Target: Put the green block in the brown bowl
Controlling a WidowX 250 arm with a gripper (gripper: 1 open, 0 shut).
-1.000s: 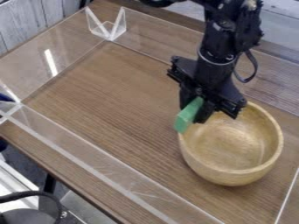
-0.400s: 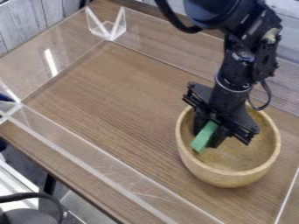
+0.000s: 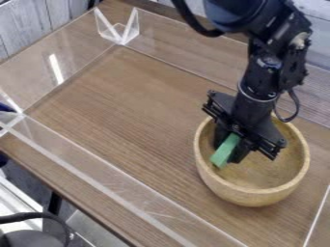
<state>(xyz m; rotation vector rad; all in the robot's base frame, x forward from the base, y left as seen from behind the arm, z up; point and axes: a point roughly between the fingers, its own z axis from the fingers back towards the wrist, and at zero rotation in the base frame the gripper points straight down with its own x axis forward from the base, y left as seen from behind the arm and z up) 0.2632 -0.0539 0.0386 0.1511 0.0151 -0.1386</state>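
Observation:
The green block (image 3: 227, 151) hangs tilted inside the brown bowl (image 3: 258, 186), just above its left inner wall. My gripper (image 3: 236, 138) points straight down over the bowl and is shut on the green block's upper end. The black arm rises from the gripper toward the top right of the camera view. The tan wooden bowl sits at the lower right of the wooden table.
A clear acrylic wall (image 3: 77, 154) borders the wooden tabletop along its left and front edges. A small clear bracket (image 3: 119, 29) stands at the far left corner. Open wood surface lies to the left of the bowl.
Since a second ago the gripper has carried the green block from beside the bowl's left rim down into the bowl. In the last half second nothing has moved.

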